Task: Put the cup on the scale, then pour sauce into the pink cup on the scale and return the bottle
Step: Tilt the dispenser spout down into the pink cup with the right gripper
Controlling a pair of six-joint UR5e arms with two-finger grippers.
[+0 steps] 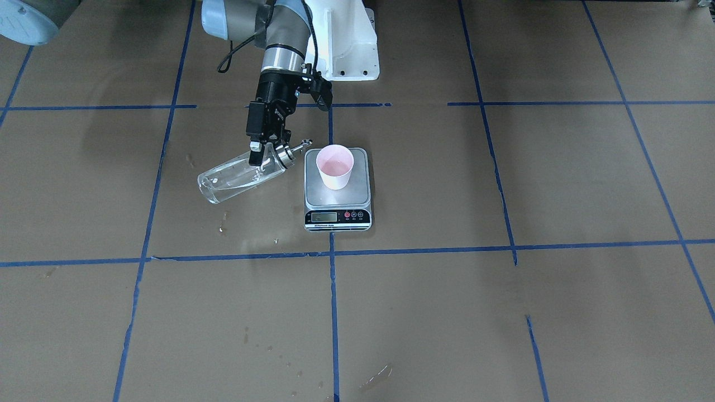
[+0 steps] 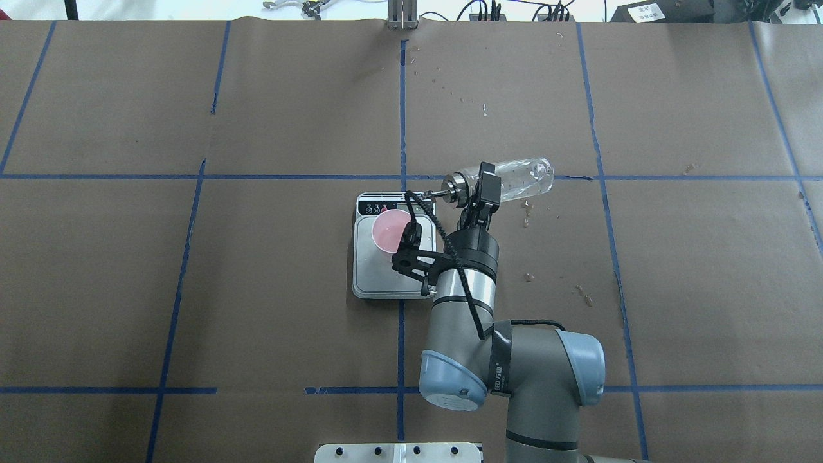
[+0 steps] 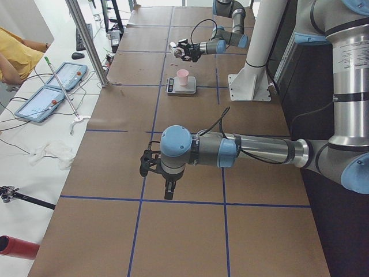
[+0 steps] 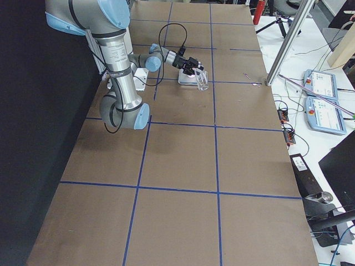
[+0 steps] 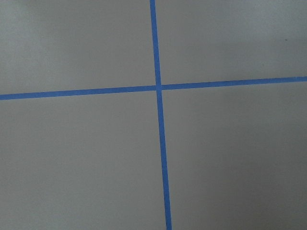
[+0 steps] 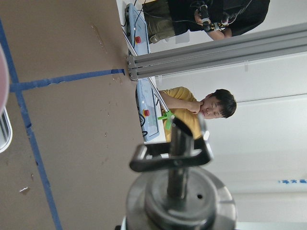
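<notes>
The pink cup [image 1: 335, 166] stands upright on the silver scale [image 1: 319, 196], also shown in the overhead view [image 2: 389, 231] on the scale [image 2: 379, 278]. My right gripper [image 1: 262, 157] is shut on the clear glass bottle [image 1: 232, 178] near its metal collar and holds it tilted close to level above the table. Its spout [image 1: 305, 144] points at the cup and ends just short of the rim. No stream shows, and little liquid shows in the bottle [image 2: 522, 179]. The right wrist view looks along the collar and spout [image 6: 178, 191]. My left gripper [image 3: 168, 188] hangs over bare table far away; I cannot tell its state.
Wet drops lie on the brown paper by the bottle [image 2: 527, 222] and near the far edge [image 2: 460, 96]. The arms' white base mount [image 1: 352, 44] stands behind the scale. Operators and tablets [image 3: 63, 78] sit beyond the table's far side.
</notes>
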